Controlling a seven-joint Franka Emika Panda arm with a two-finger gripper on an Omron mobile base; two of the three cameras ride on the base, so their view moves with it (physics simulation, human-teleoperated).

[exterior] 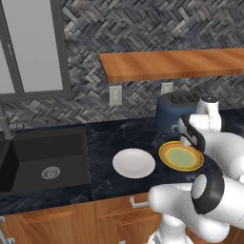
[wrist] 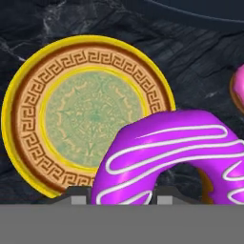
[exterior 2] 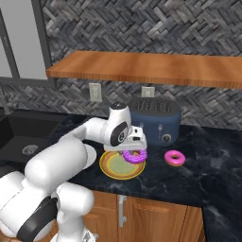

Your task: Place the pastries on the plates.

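1. The purple-iced donut [wrist: 167, 152] is clamped in the closed pincer [exterior 2: 137, 147] and is held over the near-right edge of the yellow-rimmed plate [exterior 2: 111, 165], partly beyond its rim.
2. A release from this spot is judged risky: the donut could be dropped onto the rim or the dark tabletop [exterior 2: 189, 184] and roll off, since it is not centred over the green middle.
3. A slip is also possible, as only one side of the ring is pinched.
4. Two donuts are counted: the purple one in the grip and a pink-iced donut [exterior 2: 175, 157] lying on the tabletop to the right, apart from either plate.
5. Two plates are counted: the yellow-rimmed one and a white plate [exterior: 134, 163] beside it, both bare.
6. One blue toaster [exterior 2: 158, 120] is seen behind, by the wall.
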